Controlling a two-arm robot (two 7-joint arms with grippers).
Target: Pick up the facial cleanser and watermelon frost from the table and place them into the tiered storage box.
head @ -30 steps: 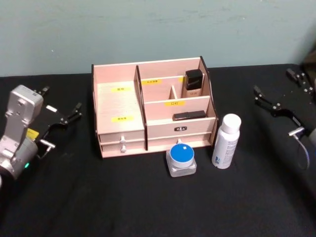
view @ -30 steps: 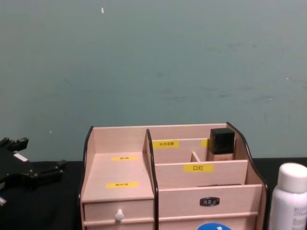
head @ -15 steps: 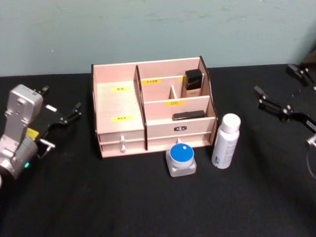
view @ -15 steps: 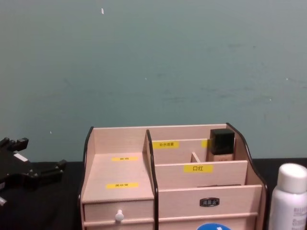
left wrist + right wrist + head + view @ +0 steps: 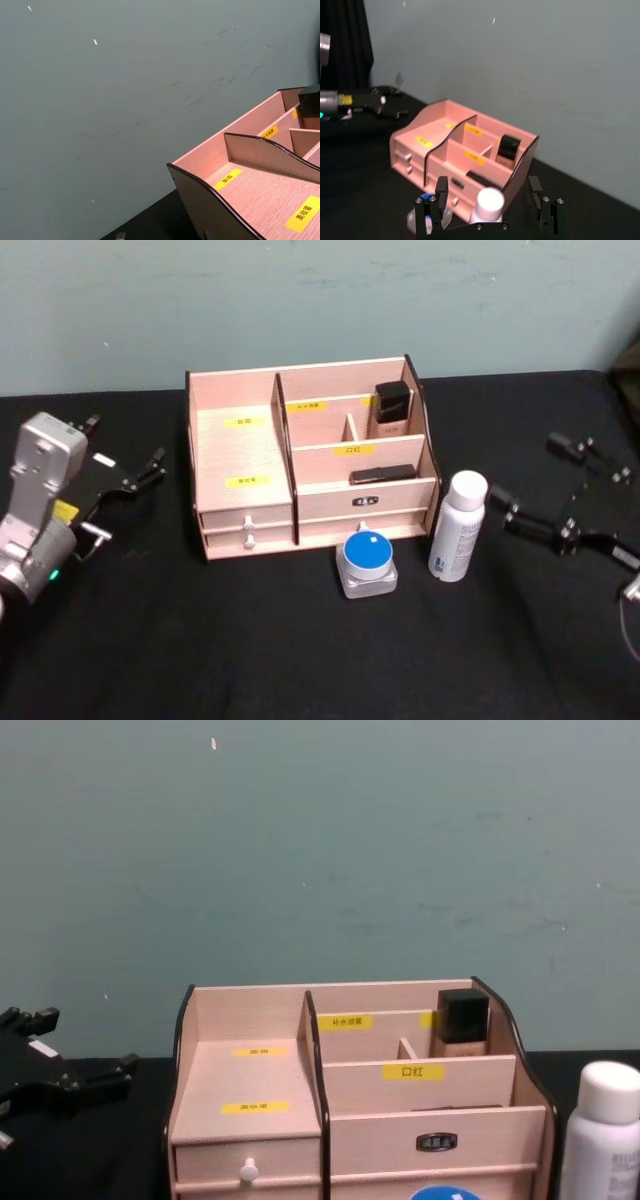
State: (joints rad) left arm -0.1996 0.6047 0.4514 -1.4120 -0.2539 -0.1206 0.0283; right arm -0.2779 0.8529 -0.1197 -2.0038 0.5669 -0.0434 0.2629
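Right of the facial cleanser [image 5: 458, 525], the spread right gripper [image 5: 525, 470] could clip and topple it on approach; left gripper [image 5: 125, 439] idles, spread.

Dim, even light casts faint, soft shadows.

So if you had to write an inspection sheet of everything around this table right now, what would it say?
Surface: black table, covered in dark cloth.
Job's things: facial cleanser stands upright just right of the tiered storage box; watermelon frost sits in front of the box. Neither is in the box yet.
Clutter: black-capped bottle in the box's back right compartment; flat dark item in the compartment in front of it.
Grippers: left gripper open, left of the box; right gripper open, right of the cleanser, not touching it.
Cables: thin cable by the right arm.
Surroundings: plain teal wall.
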